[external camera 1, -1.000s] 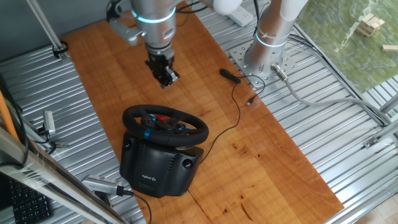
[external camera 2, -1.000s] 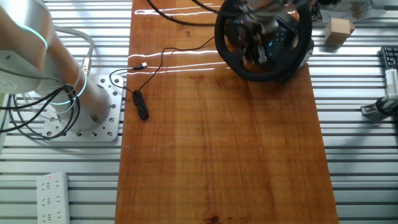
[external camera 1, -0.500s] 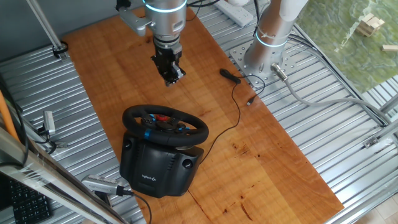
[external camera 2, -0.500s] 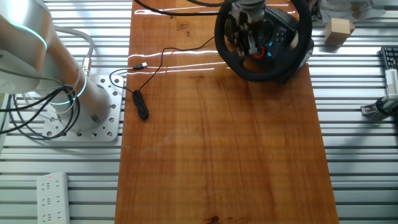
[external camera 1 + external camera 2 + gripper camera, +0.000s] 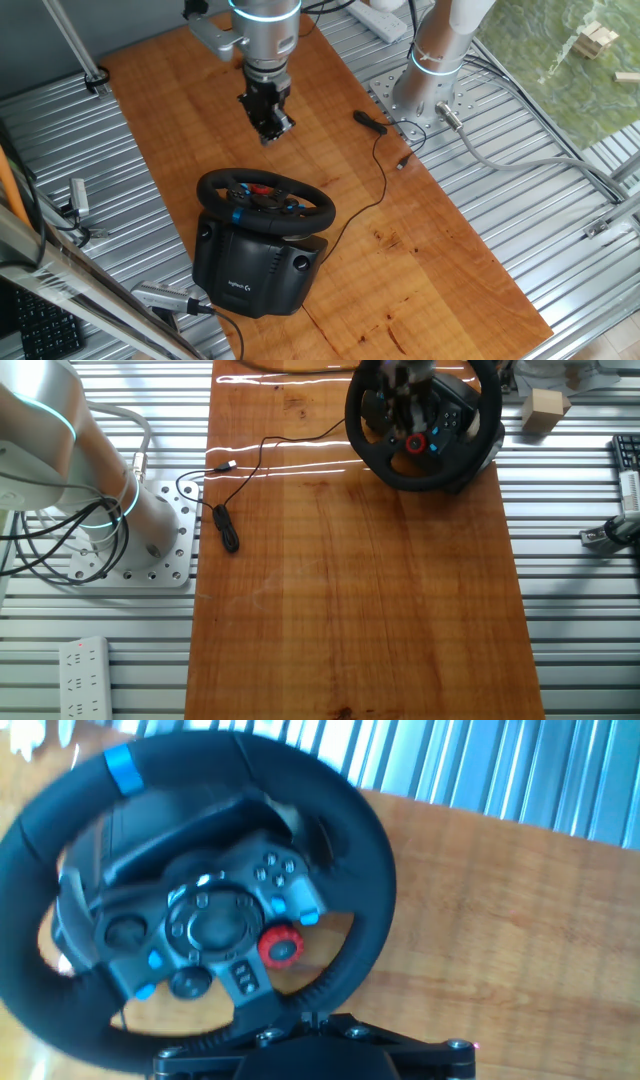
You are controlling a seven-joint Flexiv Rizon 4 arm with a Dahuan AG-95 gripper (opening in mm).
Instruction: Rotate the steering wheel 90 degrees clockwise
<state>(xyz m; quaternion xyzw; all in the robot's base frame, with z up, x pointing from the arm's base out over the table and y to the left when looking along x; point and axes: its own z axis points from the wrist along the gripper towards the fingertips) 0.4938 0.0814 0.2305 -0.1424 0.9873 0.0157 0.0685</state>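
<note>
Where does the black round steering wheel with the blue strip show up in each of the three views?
One fixed view: black round steering wheel with the blue strip, lower centre-left, atop its boxy black base.
The other fixed view: top edge, right of centre.
Hand view: fills the left half.
Shared landmark: red hub knob.

The claw sits a little farther from the wheel than a second ago, after swinging out and easing slightly back; the arm stands more upright.
</note>
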